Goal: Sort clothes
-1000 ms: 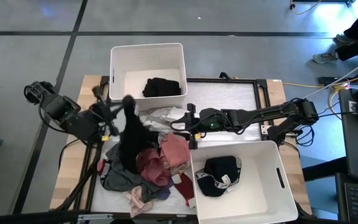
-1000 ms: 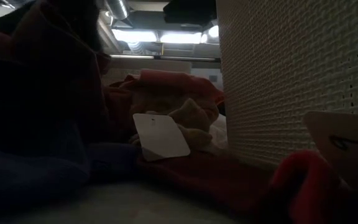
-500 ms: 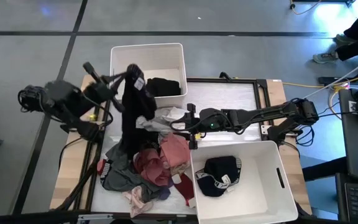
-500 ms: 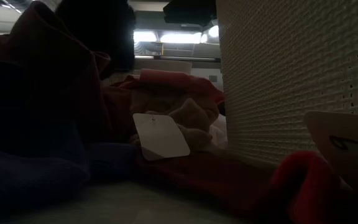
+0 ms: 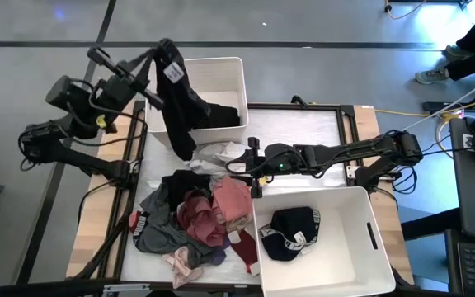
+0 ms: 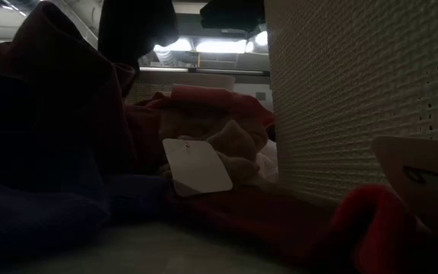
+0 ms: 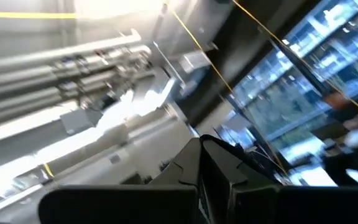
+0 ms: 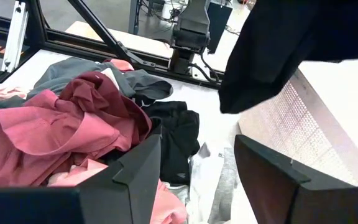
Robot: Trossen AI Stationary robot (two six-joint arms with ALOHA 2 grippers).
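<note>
Dangling from the clenched left hand (image 5: 162, 51), a long black garment (image 5: 180, 107) hangs over the front wall of the far white bin (image 5: 239, 91). Right hand (image 5: 239, 162) hovers with fingers spread, holding nothing, beside the clothes pile (image 5: 200, 219) on the worktop (image 5: 303, 128).

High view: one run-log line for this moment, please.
left gripper: shut on black garment | over far bin | right gripper: open, at pile

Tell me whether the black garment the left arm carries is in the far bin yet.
Not fully in: the black garment hangs from the shut left end effector, in the air by the far bin wall, its lower end outside.
</note>
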